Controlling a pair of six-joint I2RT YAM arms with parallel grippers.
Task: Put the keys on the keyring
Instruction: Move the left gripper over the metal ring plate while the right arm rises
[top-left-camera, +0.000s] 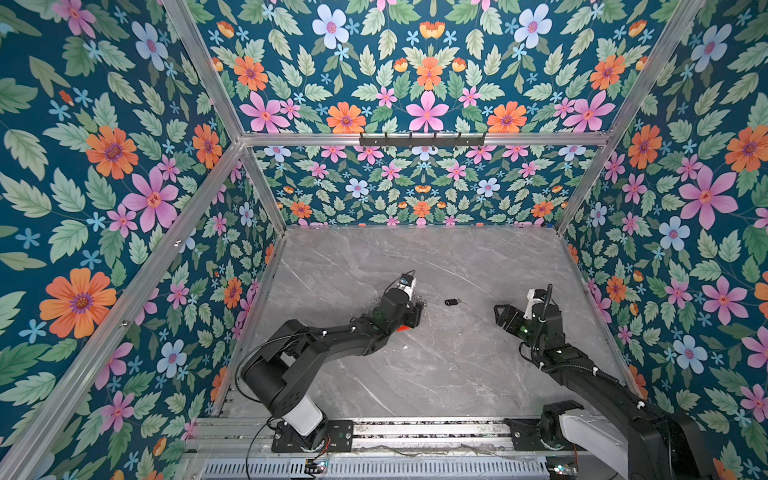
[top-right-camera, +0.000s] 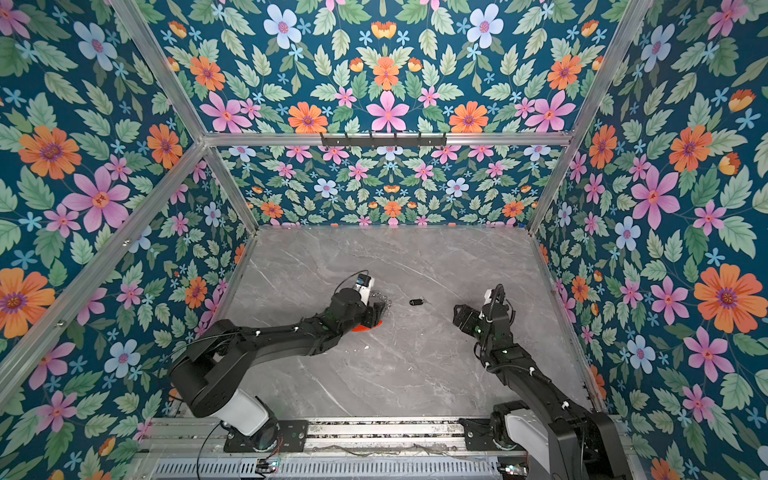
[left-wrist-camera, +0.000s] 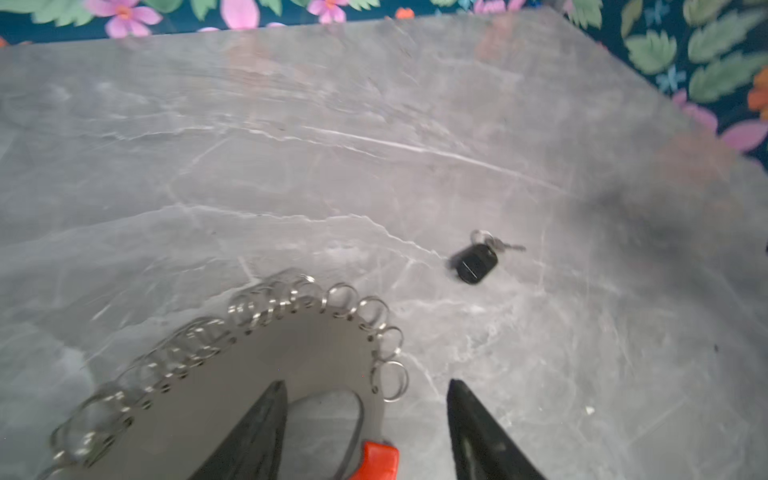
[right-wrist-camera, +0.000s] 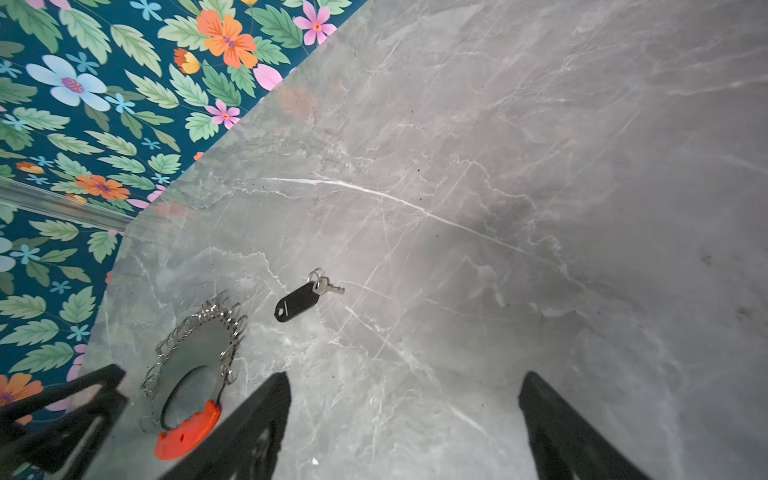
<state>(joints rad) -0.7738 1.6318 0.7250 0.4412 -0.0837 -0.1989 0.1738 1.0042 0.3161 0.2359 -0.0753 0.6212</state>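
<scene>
The keys (left-wrist-camera: 476, 262), a small black fob with a short metal key on a ring, lie flat on the grey table in both top views (top-left-camera: 451, 302) (top-right-camera: 416, 302) and the right wrist view (right-wrist-camera: 296, 306). To their left lies the keyring (right-wrist-camera: 195, 349), a grey loop edged with several silver rings (left-wrist-camera: 291, 345) and a red segment (top-right-camera: 361, 328). My left gripper (left-wrist-camera: 365, 388) hangs low over it, open. One finger is over the loop's inner hole and the other outside, with the rim and red part between them. My right gripper (right-wrist-camera: 403, 382) (top-left-camera: 500, 313) is open and empty, right of the keys.
The grey marble table (top-left-camera: 436, 374) is enclosed by flowered walls with aluminium posts (top-left-camera: 266, 191). A metal rail with the arm bases (top-left-camera: 415, 428) runs along the front edge. A small white speck (top-right-camera: 366, 347) lies near the left arm.
</scene>
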